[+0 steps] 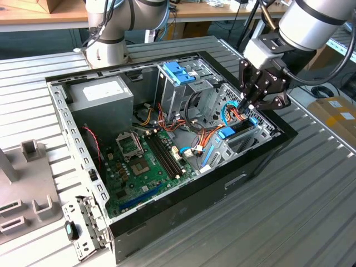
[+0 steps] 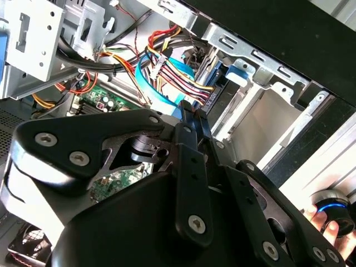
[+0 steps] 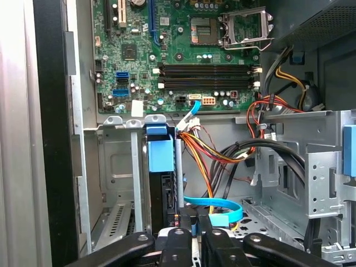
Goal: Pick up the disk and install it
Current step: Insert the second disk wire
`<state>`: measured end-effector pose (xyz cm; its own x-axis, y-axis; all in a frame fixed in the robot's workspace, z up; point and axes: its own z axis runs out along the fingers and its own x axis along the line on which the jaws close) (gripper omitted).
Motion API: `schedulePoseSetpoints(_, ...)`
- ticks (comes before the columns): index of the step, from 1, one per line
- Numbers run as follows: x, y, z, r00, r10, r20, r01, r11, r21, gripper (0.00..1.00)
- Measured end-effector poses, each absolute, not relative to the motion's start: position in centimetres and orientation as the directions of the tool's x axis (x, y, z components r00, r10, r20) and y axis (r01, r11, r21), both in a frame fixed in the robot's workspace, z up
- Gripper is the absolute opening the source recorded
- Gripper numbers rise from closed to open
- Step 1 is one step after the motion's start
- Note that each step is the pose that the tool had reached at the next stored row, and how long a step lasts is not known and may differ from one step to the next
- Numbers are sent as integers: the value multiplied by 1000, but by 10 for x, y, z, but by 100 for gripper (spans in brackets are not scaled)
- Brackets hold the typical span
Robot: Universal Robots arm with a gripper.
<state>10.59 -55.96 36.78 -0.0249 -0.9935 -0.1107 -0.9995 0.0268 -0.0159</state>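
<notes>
**A robotics lab set up for computer assembly**

An opened desktop computer case [image 1: 167, 161] lies on a ribbed aluminium workbench [image 1: 311, 211], its motherboard [image 1: 147, 167], power-supply box [image 1: 103, 97] and bundled cables [image 3: 222, 150] exposed. Two industrial robot arms stand at the bench, one arm base [image 1: 105, 47] bolted behind the case. Grey fixtures [image 1: 25, 194] sit on the exterior view's left, with wooden desks [image 1: 33, 14] and cardboard boxes [image 1: 334, 114] beyond.

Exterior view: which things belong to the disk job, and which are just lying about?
Job: disk, standing in the drive bay; gripper close over it.
Lying about: power supply, motherboard, blue latch, grey fixture.
</notes>
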Motion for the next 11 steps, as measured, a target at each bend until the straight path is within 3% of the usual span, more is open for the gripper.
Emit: schedulePoseSetpoints(11, 105, -565, 367, -25, -994, -111, -1000, 27, -16, 16)
